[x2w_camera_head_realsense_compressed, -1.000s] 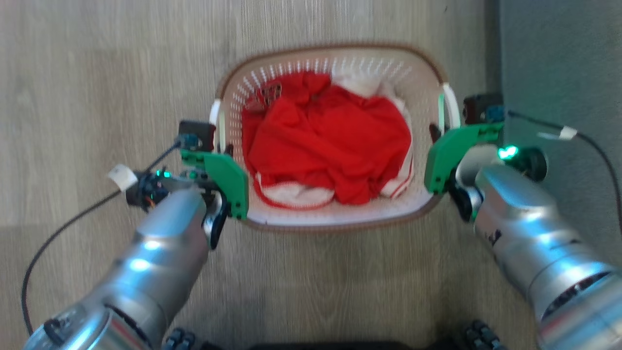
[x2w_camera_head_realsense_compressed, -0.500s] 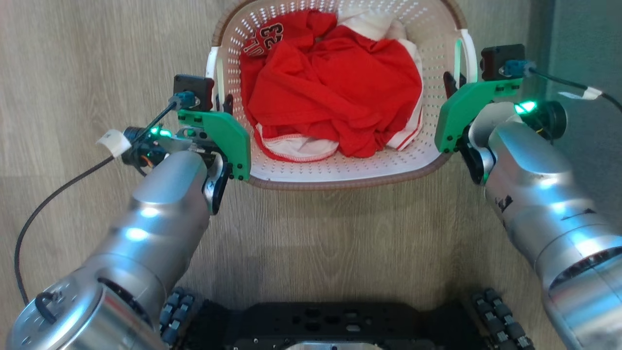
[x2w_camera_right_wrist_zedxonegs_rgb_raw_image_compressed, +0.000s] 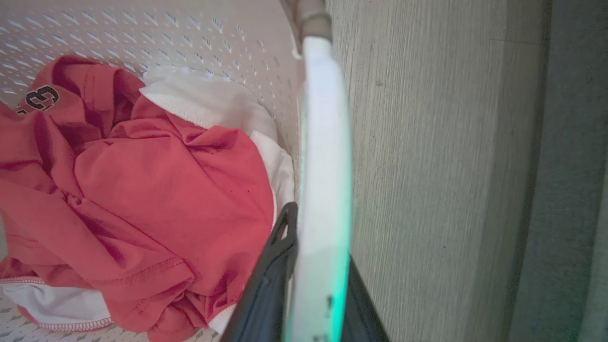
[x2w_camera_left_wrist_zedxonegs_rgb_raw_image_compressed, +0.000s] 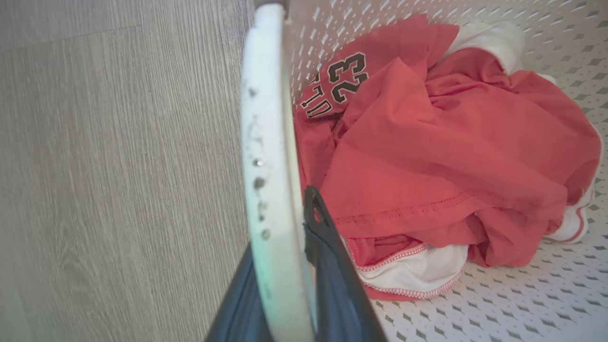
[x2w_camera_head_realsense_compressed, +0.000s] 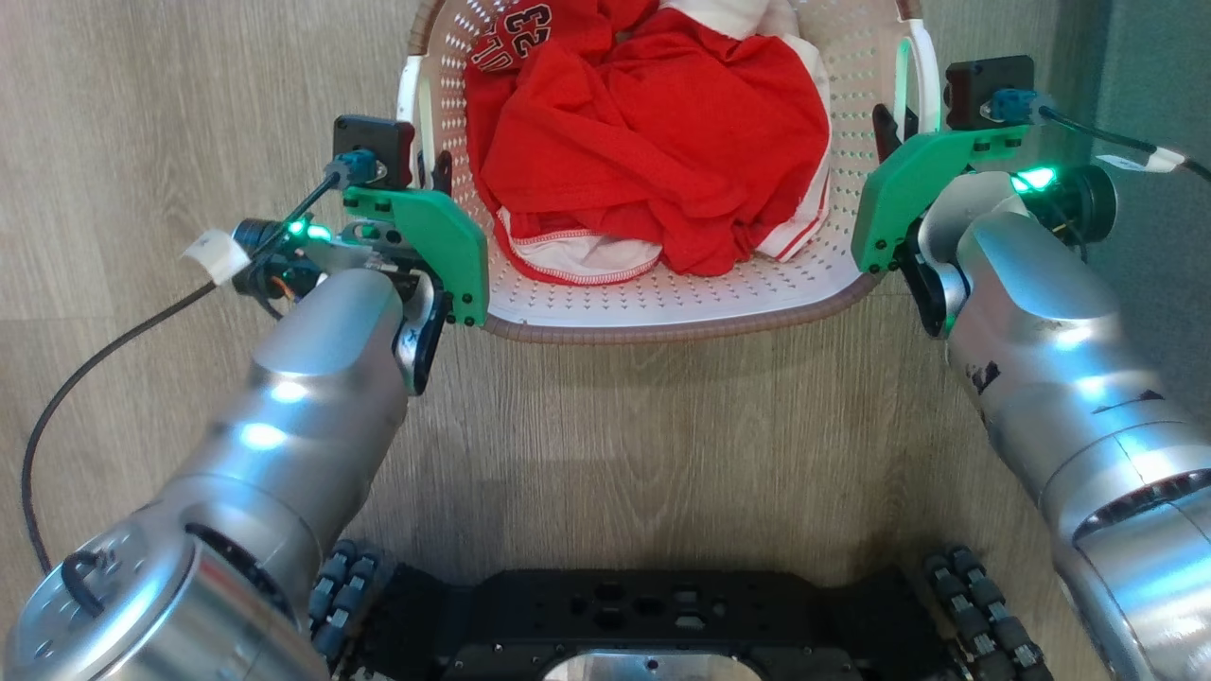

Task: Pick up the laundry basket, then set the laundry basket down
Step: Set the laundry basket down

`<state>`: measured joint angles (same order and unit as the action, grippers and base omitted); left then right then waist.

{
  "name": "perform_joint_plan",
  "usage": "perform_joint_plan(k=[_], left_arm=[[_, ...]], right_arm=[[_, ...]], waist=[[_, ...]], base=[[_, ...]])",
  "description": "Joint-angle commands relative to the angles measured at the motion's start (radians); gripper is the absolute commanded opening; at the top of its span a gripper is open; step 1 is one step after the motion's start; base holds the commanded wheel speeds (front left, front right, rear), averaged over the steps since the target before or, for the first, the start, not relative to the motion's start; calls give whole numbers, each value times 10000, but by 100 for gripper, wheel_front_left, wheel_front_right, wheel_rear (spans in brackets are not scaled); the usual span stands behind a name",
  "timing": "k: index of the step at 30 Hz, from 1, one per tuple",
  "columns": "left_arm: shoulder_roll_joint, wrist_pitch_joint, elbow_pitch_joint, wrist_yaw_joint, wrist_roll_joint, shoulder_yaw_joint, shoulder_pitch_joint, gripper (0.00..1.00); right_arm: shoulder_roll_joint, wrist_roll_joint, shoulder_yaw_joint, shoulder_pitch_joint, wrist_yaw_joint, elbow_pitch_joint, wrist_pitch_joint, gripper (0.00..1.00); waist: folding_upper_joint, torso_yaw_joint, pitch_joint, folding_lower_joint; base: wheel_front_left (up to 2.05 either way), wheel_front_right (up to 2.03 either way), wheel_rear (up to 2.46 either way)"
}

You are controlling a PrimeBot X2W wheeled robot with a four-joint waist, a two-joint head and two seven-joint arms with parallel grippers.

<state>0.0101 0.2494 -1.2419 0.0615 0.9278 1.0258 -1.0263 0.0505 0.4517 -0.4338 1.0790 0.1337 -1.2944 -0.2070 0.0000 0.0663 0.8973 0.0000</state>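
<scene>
The laundry basket (x2w_camera_head_realsense_compressed: 662, 326) is cream-white with perforated walls and a brown woven-look rim, and the top of the head view cuts it off. Inside it lies a crumpled red jersey (x2w_camera_head_realsense_compressed: 653, 142) with white trim. My left gripper (x2w_camera_head_realsense_compressed: 430, 175) is shut on the basket's white left handle (x2w_camera_head_realsense_compressed: 413, 104). In the left wrist view that handle (x2w_camera_left_wrist_zedxonegs_rgb_raw_image_compressed: 270, 190) runs between the two dark fingers (x2w_camera_left_wrist_zedxonegs_rgb_raw_image_compressed: 327, 266). My right gripper (x2w_camera_head_realsense_compressed: 894, 128) is shut on the white right handle (x2w_camera_head_realsense_compressed: 922, 76). The right wrist view shows this handle (x2w_camera_right_wrist_zedxonegs_rgb_raw_image_compressed: 323, 166) clamped between its fingers (x2w_camera_right_wrist_zedxonegs_rgb_raw_image_compressed: 270, 285).
Pale wood-grain floor (x2w_camera_head_realsense_compressed: 662, 445) lies under and around the basket. A grey surface (x2w_camera_head_realsense_compressed: 1154, 76) borders the floor close to the right arm. My black wheeled base (x2w_camera_head_realsense_compressed: 643, 615) sits at the bottom of the head view. A black cable (x2w_camera_head_realsense_compressed: 114, 350) trails from the left wrist.
The head view has shifted, bringing more of my base into sight. The basket now looks larger and sits higher in that view, with both grippers still clamped on its handles.
</scene>
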Motion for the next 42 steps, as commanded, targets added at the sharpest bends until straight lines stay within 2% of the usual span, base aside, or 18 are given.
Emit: perform_joint_plan(k=[1,8,10,11,13,15,17,18,19,32,42], left_arm=[[401,102,-79,39,-4,32,114,0],[401,107,-100,70,145,127,193,0],[401,108,-102,71,188,162,210,3],[401,108,-104,78,215,174,220,24],[401,104,-111,87,273,197,245,39],[401,103,-125,111,325,221,268,100],[401,92,-145,136,391,230,303,100],[401,93,-157,160,422,229,317,100],[401,95,-167,190,438,235,325,100],[481,121,-3,383,330,-123,455,100],[962,123,1276,580,-458,-1374,1261,100]], right_arm=[[25,-174,60,-178,-30,37,-120,0],[3,-618,495,-273,-30,37,-34,0],[1,-622,506,-308,-30,37,-30,5],[0,-612,498,-327,-30,37,-27,7],[0,-571,463,-362,-30,37,-20,12],[-1,-504,401,-394,-30,37,-22,27],[-1,-419,326,-429,-30,37,-33,46],[-1,-373,287,-451,-30,37,-38,90],[-1,-327,248,-468,-30,37,-45,100],[-2,72,-185,-625,-30,221,-416,100],[-2,-292,308,-858,-30,625,-542,100]], waist=[[0,6,1,0],[0,24,-41,0],[0,47,-55,0],[0,54,-67,0],[0,59,-98,0],[0,50,-134,0],[0,35,-180,0],[0,27,-206,0],[0,20,-232,0],[0,-134,-836,0],[0,-272,-1866,0]], base=[[0,0,0],[0,0,0],[0,0,0],[0,0,0],[0,0,0],[0,0,0],[0,0,0],[0,0,0],[0,0,0],[0,0,0],[0,0,0]])
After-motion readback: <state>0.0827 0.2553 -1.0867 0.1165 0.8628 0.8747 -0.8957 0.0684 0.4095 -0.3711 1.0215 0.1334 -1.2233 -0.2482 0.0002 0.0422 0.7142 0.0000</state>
